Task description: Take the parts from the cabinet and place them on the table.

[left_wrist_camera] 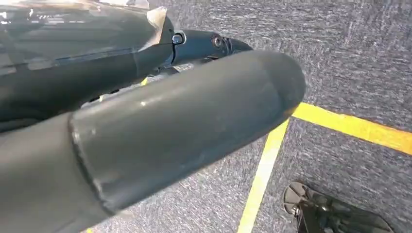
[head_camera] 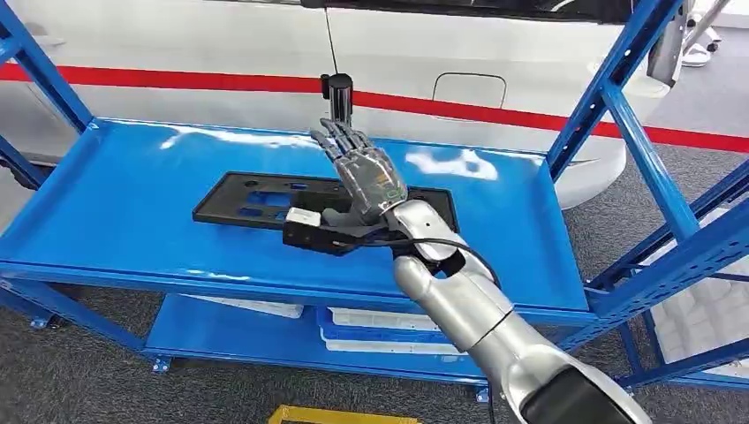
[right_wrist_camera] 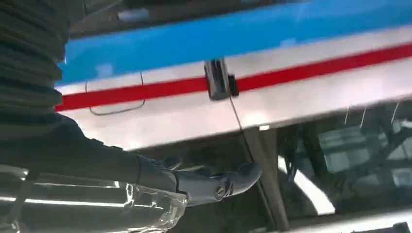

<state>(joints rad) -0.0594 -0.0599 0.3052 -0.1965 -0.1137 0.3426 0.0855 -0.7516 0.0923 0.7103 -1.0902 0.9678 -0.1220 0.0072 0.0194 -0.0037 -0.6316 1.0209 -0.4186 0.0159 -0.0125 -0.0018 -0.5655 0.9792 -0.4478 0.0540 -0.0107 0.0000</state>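
Hovering over the black part on the blue shelf, my right hand holds nothing — fingers straight and apart. My left hand hangs over grey floor — I cannot tell how its fingers lie.

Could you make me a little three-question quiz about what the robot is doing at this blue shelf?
1. True or false: the right hand grips the black flat part.
2. The black flat part lies on: A) the floor B) the blue shelf C) a white tray.
3. What stands upright at the shelf's back edge?

Key: 1 false, its fingers are spread above the part. 2 B. 3 A small black cylinder.
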